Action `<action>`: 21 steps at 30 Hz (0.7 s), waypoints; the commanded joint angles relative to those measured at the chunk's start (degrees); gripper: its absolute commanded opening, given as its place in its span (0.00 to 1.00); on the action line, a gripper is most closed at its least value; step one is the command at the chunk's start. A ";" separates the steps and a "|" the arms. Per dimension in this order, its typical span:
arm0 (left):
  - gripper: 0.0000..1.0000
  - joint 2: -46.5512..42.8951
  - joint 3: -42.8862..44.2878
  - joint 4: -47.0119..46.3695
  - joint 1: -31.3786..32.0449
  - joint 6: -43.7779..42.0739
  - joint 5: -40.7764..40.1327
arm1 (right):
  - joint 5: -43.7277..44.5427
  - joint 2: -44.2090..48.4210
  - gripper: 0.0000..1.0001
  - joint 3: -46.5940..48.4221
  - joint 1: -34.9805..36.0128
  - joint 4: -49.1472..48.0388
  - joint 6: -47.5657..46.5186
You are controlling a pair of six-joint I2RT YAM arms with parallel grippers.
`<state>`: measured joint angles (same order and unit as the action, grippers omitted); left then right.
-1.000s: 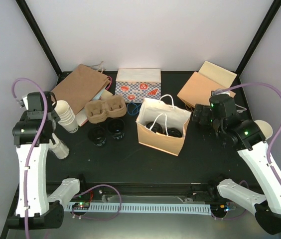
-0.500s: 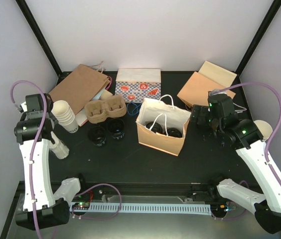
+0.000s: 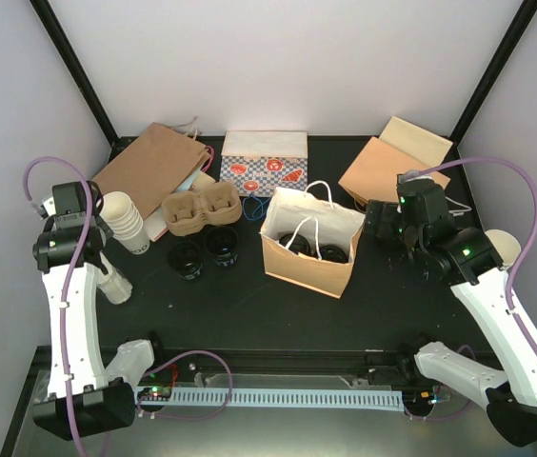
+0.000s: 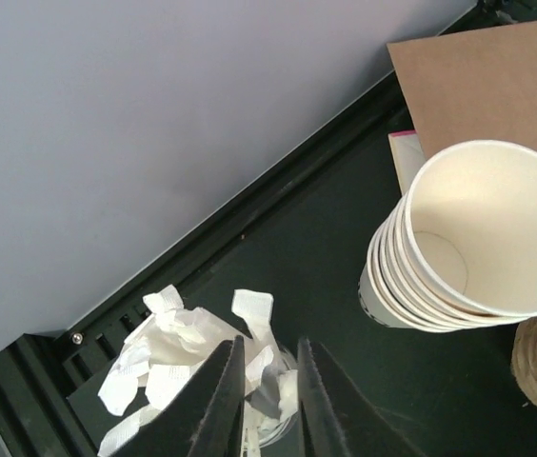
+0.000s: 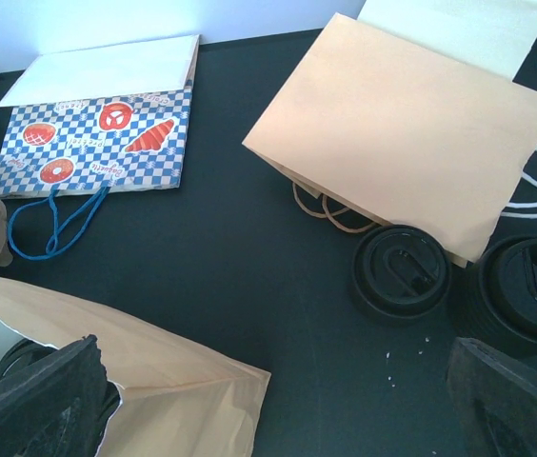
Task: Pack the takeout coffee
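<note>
Cups (image 3: 335, 253), small, round, black-lidded: two inside open brown paper bag (image 3: 307, 274), others (image 3: 185, 259) loose on black worktop (image 3: 249, 300). Right fingers (image 5: 40, 400) spread wide near two; left fingers (image 4: 219, 400) narrowly apart over white packets (image 4: 159, 357), grip unclear.

The left arm (image 3: 64, 314) and right arm (image 3: 511, 328) had white shells and black joints. A purple cable (image 3: 32, 176) looped along each. The left claw (image 4: 270, 362) had black fingers (image 4: 221, 400).
</note>
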<state>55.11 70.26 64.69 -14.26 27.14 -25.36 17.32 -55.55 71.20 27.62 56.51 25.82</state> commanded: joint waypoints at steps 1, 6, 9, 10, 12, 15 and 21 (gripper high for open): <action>0.12 -0.55 0.26 -3.37 -0.61 0.39 0.23 | -0.48 0.09 1.00 0.65 -0.28 -0.95 -0.27; 0.01 -0.58 0.98 -3.06 -0.67 -0.35 0.56 | -0.77 0.08 1.00 0.70 -0.33 -0.74 -0.25; 0.02 -1.13 2.25 -1.34 -0.60 -0.76 0.41 | -0.90 -0.05 1.00 0.70 -0.28 -0.71 -0.25; 0.02 -1.29 2.93 -0.54 -0.59 -0.61 0.40 | -1.05 -0.13 1.00 0.67 -0.28 -0.67 -0.26; 0.02 -1.85 4.46 0.72 -0.66 -0.38 0.52 | -1.12 -0.13 1.00 0.67 -0.30 -0.68 -0.33; 0.02 -3.25 7.13 2.05 -0.61 -0.26 1.34 | -1.55 -0.35 1.00 0.70 -0.28 -0.79 -0.34; 0.02 -6.88 12.24 2.13 -0.64 -0.93 4.67 | -3.22 -1.28 1.00 0.54 -0.28 -0.80 -0.43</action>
<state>51.13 78.22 65.45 -14.52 27.05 -23.31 15.64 -56.34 71.20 27.59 56.51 25.80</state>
